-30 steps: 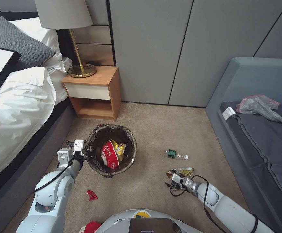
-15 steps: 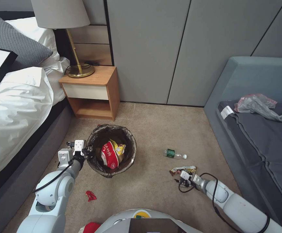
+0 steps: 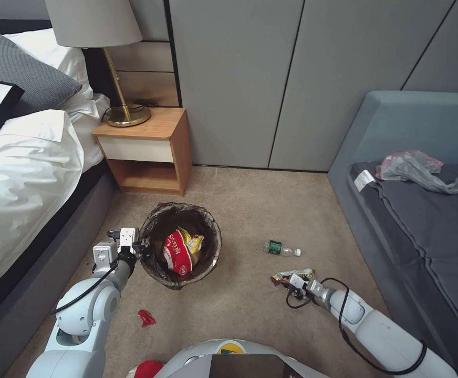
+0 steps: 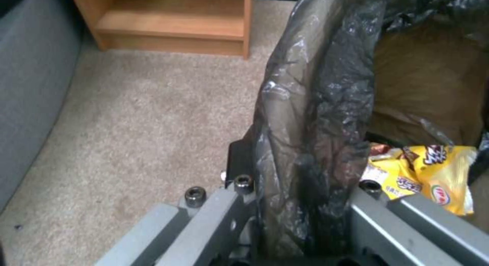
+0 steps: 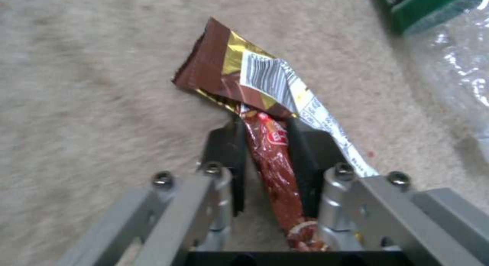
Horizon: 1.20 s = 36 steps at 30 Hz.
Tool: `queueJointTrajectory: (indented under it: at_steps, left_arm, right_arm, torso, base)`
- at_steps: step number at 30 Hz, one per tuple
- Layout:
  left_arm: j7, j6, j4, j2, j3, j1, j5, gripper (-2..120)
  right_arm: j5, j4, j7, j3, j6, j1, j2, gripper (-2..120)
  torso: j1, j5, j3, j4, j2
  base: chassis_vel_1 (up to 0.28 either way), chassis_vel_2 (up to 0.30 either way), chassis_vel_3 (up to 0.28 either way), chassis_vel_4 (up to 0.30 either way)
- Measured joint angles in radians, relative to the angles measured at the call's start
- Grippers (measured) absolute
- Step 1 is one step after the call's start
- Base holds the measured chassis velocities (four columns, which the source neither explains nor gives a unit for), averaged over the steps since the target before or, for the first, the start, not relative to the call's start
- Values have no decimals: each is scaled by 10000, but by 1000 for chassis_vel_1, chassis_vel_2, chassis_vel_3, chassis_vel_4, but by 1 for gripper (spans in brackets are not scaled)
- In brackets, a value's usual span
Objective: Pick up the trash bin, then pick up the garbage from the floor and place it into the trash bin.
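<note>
Carpeted floor: right hand [image 5: 267, 143] is closing on a crumpled wrapper [image 5: 244, 78] (left hand [image 4: 300, 189] clamps the trash bin [image 3: 155, 231] rim).

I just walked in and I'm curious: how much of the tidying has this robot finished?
Partly done. The left gripper grips the rim of the trash bin, which already holds a red-and-white snack bag. The right gripper is closing on a brown wrapper on the carpet. A bottle and a small red wrapper lie on the floor.

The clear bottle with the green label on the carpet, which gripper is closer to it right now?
Right. The right gripper sits just short of the bottle, closing on a crumpled wrapper. The left gripper is across the trash bin, clamped on its rim.
</note>
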Motion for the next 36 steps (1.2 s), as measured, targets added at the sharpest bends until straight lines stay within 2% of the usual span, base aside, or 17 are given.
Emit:
queueJointTrajectory:
  at_steps: [3,4,5,8,11,12,13,25,28,30,32,33,35,36]
  left_arm:
    - [4,0,-25,5,-17,10,1,0]
    - [8,0,-34,-3,-17,14,0,0]
    - [13,0,-37,-12,-2,17,1,0]
    - [17,0,-15,-33,24,33,30,0]
    - [23,0,-9,-41,45,32,47,0]
    - [27,0,-8,-45,52,32,48,0]
    - [29,0,-7,-45,53,32,50,0]
    - [43,0,-12,-26,54,4,52,0]
    - [43,0,-11,-16,52,-2,52,0]
    - [42,0,-10,-15,52,-2,51,0]
    - [43,0,15,-13,74,-1,43,0]
    - [43,0,15,-13,74,-1,43,0]
    - [52,0,36,-27,152,5,35,0]
    - [56,0,44,-31,169,5,34,0]
  right_arm:
    - [4,-127,-34,-53,25,138,52,12]
    - [18,-173,-40,-65,28,207,64,7]
    - [42,-232,-37,-63,27,291,70,3]
    - [127,-269,-18,-27,22,317,22,0]
    - [136,-316,6,41,20,308,-28,0]
    - [143,-325,11,67,28,296,-51,0]
    - [155,-320,11,76,36,296,-63,0]
    - [457,216,41,327,-71,436,-142,0]
    - [1407,1303,189,924,-491,480,-390,0]
    - [1540,1441,207,1018,-551,480,-427,0]
    - [2618,2526,373,1655,-985,481,-745,0]
    - [2618,2526,373,1655,-985,481,-745,0]
    - [4218,4041,652,2264,-1591,517,-1161,0]
    - [4533,4320,731,2356,-1725,538,-1242,0]
  torso:
    - [0,-2,0,1,1]
    - [0,5,0,7,1]
    - [0,33,0,22,0]
    - [1,37,2,33,-2]
    - [1,30,2,30,-3]
    - [1,20,3,17,-3]
    - [1,23,2,15,-3]
    - [1,16,2,13,-3]
    - [1,17,1,18,-2]
    - [1,16,1,17,-2]
    - [1,14,1,17,-2]
    - [1,14,1,17,-2]
    - [1,12,1,15,-2]
    - [1,12,0,15,-2]
  base:
    - [0,0,0,0]
    - [0,0,0,0]
    - [0,0,0,0]
    - [0,0,0,0]
    - [0,0,0,0]
    - [0,0,0,0]
    - [0,0,0,0]
    - [0,0,0,0]
    - [0,0,0,0]
    - [0,0,0,0]
    - [0,0,0,0]
    - [0,0,0,0]
    - [0,0,0,0]
    - [0,0,0,0]
